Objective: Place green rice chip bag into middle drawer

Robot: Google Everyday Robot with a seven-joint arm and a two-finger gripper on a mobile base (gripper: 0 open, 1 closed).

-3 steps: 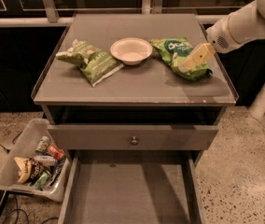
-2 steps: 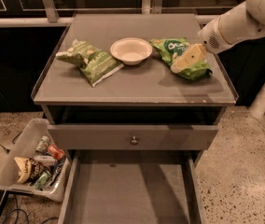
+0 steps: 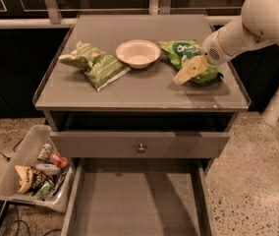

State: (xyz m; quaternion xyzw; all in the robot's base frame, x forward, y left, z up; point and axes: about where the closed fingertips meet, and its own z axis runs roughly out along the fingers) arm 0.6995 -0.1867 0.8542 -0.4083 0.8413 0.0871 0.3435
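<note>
Your hand [image 3: 187, 71] sits over the near edge of the green rice chip bag [image 3: 182, 51] on the right side of the bench [image 3: 144, 91], hiding part of it; you cannot tell whether it is apart or clamped. Below, the middle drawer [image 3: 139, 203] stands open, its near end cut off.

Right worktop [image 3: 144, 95]: gripper [image 3: 189, 71] at green rice chip bag [image 3: 183, 51], white bowl [image 3: 138, 53] close left. Near: middle drawer [image 3: 134, 203] open, bin on floor at left.

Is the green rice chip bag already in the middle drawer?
No, the green rice chip bag lies on the cabinet top, the pincer at its near edge.
</note>
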